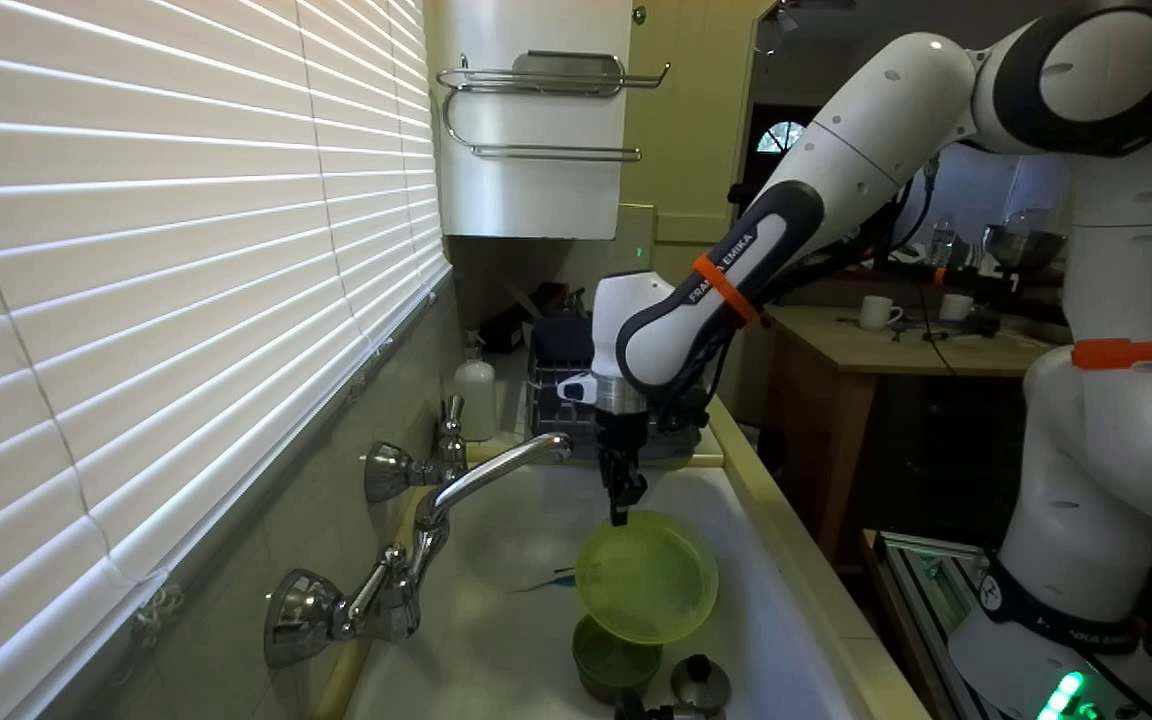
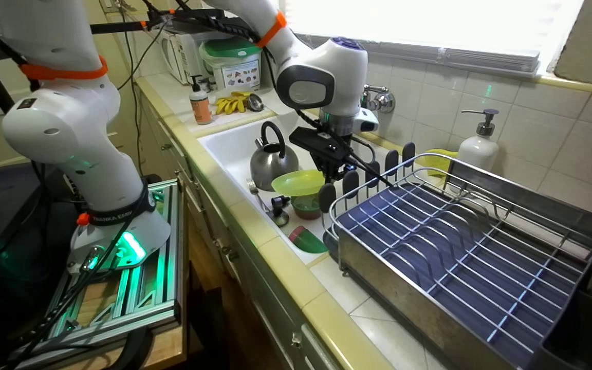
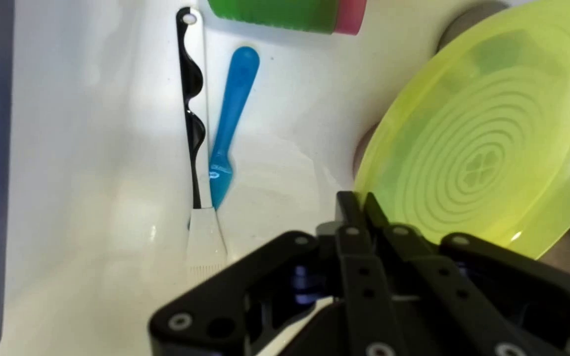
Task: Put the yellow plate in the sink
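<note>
The yellow plate (image 1: 648, 580) is a round, shallow lime-yellow plate. It also shows in an exterior view (image 2: 297, 183) and at the right of the wrist view (image 3: 483, 138). My gripper (image 3: 359, 200) points down with its fingers closed on the plate's rim. It is also seen in both exterior views (image 1: 624, 508) (image 2: 330, 173). The plate is within the outline of the white sink (image 1: 481, 600), over a green cup (image 1: 616, 655). I cannot tell whether it touches the cup. The sink also shows in an exterior view (image 2: 226, 146).
A steel kettle (image 2: 274, 164), a fork (image 2: 258, 195) and a green-and-pink cup (image 2: 307, 240) are in the sink. A spatula (image 3: 196, 123) and a blue utensil (image 3: 235, 99) lie there too. The chrome faucet (image 1: 496, 470) extends over the sink. A dish rack (image 2: 429, 288) stands beside it.
</note>
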Robot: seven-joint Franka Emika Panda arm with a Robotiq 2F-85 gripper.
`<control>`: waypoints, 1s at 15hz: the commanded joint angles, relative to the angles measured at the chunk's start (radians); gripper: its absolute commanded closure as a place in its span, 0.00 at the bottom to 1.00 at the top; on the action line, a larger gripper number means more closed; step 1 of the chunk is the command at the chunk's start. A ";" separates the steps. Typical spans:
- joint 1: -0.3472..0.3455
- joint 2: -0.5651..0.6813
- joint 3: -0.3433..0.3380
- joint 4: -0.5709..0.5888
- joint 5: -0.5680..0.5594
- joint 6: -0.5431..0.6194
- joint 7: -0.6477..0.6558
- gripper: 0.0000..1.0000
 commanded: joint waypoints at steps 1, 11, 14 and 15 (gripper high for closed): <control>-0.033 0.053 0.030 0.015 0.061 0.011 -0.051 0.99; -0.036 0.126 0.050 0.044 0.048 0.038 0.062 0.99; -0.026 0.104 0.040 0.036 0.020 0.074 0.136 0.99; -0.018 0.090 0.036 0.033 0.006 0.081 0.175 0.99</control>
